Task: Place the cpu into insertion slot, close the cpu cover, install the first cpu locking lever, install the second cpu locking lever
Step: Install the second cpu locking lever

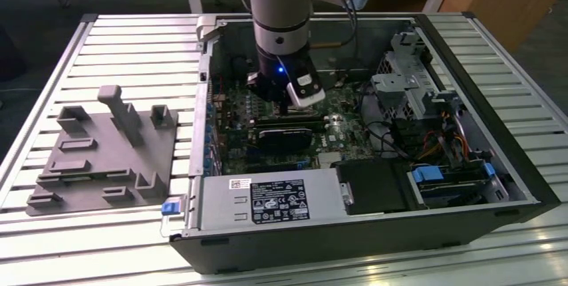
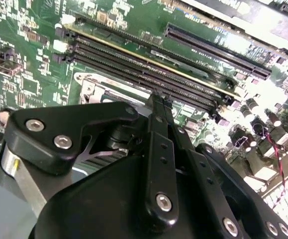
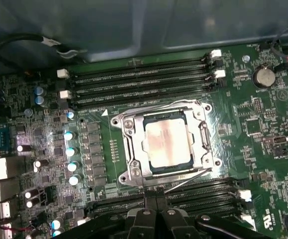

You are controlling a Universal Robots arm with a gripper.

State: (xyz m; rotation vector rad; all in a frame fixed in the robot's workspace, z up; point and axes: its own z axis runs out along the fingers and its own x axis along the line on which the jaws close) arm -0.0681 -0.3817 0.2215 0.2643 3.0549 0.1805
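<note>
In the first wrist view the cpu (image 3: 167, 144) lies flat in the insertion slot (image 3: 207, 108) on the green motherboard, silvery face up. The cpu cover (image 3: 134, 145) is down around it as a grey metal frame. One thin wire lever (image 3: 153, 106) runs along the socket's edge by the memory slots. Another wire lever (image 3: 191, 180) lies at a slant off the opposite edge, close to my fingertips. My gripper (image 3: 156, 199) hovers just beside the socket, fingers pressed together and holding nothing. It also shows in the second wrist view as the gripper (image 2: 158, 99), and in the exterior view as the gripper (image 1: 288, 110).
Long black memory slots (image 3: 139, 82) flank the socket on both sides. A row of capacitors (image 3: 71, 149) stands beside it. The open PC case holds a power supply (image 1: 266, 199) in front and a drive cage (image 1: 408, 80) at the exterior view's right. A grey fixture (image 1: 102, 146) sits on the slatted table.
</note>
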